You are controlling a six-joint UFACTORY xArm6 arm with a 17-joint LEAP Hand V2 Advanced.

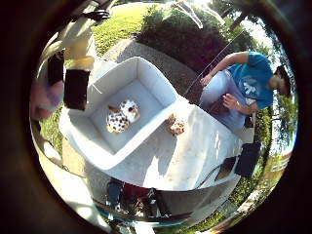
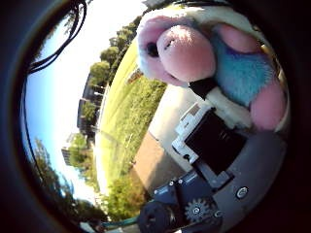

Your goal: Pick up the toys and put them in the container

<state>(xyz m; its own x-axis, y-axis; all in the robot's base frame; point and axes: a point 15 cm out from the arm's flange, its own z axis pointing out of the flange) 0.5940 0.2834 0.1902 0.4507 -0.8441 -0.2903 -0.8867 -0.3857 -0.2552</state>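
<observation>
A: Identify the work surface and receptacle.

B: A white rectangular tabletop [image 1: 195, 156] carries an open white rectangular plastic container [image 1: 146, 80]. One spotted brown-and-white plush toy [image 1: 122, 117] already lies on the container floor. A second small spotted plush toy [image 1: 176, 126] rests on the tabletop just beside the container wall, at about three o'clock from the first toy.

A: State the condition of the hand.

B: The white-and-black robot hand [image 2: 206, 138] has its fingers curled round a pink, blue and cream plush toy [image 2: 204, 53], which sits close against the palm. Judged from the little finger side view, the load hangs above the container, near one outer wall rather than over its centre.

A: Procedure for the current step?

B: Likely step: release into the container. Recommended: bring the palm over the middle of the container floor, clear of the walls, lower moderately, then straighten the fingers fully so the soft toy cannot snag. Risk: release at the wall may drop it outside.
</observation>
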